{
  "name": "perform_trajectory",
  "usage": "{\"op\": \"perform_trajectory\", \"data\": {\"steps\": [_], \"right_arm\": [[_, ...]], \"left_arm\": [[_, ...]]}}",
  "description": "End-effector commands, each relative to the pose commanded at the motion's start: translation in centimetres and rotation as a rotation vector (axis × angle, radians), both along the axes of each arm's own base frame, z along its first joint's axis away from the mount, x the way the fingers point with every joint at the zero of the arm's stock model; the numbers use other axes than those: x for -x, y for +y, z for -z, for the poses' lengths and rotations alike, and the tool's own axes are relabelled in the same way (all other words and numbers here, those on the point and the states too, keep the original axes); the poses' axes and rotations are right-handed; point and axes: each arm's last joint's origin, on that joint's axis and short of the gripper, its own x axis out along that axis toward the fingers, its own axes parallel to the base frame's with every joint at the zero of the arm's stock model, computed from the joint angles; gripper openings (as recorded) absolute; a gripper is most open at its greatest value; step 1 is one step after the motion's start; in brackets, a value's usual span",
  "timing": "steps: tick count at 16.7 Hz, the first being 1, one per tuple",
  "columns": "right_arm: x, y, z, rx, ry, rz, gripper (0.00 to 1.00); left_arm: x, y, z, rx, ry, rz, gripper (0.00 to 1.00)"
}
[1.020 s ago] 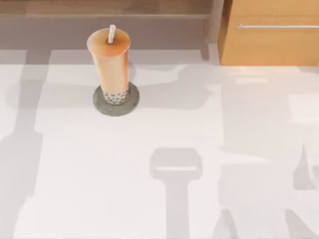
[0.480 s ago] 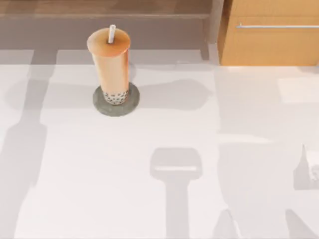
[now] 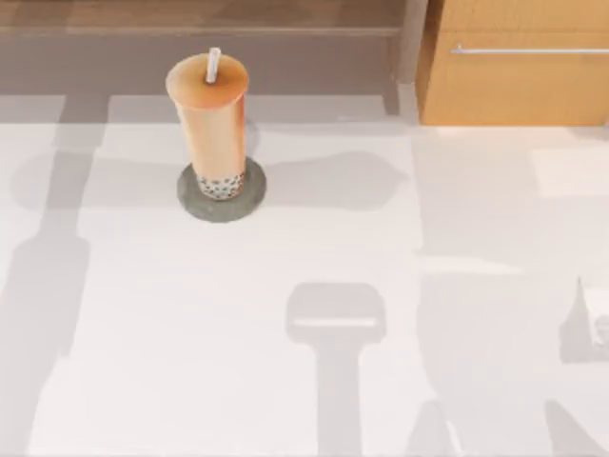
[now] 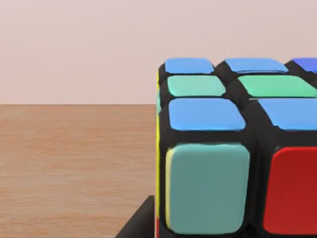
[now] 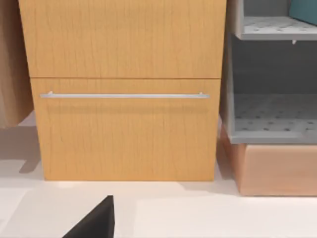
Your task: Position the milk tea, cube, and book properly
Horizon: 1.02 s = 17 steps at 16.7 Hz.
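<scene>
The milk tea (image 3: 211, 119) stands upright on a flat grey round disc (image 3: 195, 208) at the table's back left. The cube (image 4: 223, 158) looms very close in the left wrist view, above a wooden surface. One dark finger (image 4: 138, 225) of my left gripper lies against its yellow side, so the gripper is shut on it. In the right wrist view a dark finger (image 5: 96, 223) of my right gripper points at a wooden cabinet. A teal corner (image 5: 304, 10) sits on a grey shelf's upper level; I cannot tell whether it is the book.
A wooden cabinet (image 3: 514, 76) with a drawer and a metal handle (image 5: 124, 95) stands at the table's back right. Next to it is a grey two-level shelf (image 5: 272, 114) on a wooden base. Arm shadows lie across the white table (image 3: 190, 333).
The arm shadows on the table have shifted a little, mostly at the back and right. The milk tea has stayed on its disc.
</scene>
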Motion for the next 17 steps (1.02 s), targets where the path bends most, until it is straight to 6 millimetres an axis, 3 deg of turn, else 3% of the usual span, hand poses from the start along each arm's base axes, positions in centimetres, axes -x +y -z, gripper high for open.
{"op": "perform_trajectory", "data": {"steps": [4, 5, 14, 17], "right_arm": [[0.0, 0.0, 0.0, 0.0, 0.0, 0.0, 1.0], [0.0, 0.0, 0.0, 0.0, 0.0, 0.0, 1.0], [0.0, 0.0, 0.0, 0.0, 0.0, 0.0, 1.0], [0.0, 0.0, 0.0, 0.0, 0.0, 0.0, 1.0]], "left_arm": [[0.0, 0.0, 0.0, 0.0, 0.0, 0.0, 0.98], [0.0, 0.0, 0.0, 0.0, 0.0, 0.0, 1.0], [0.1, 0.1, -0.1, 0.0, -0.001, -0.003, 1.0], [1.4, 0.0, 0.1, 0.0, 0.006, 0.002, 1.0]]}}
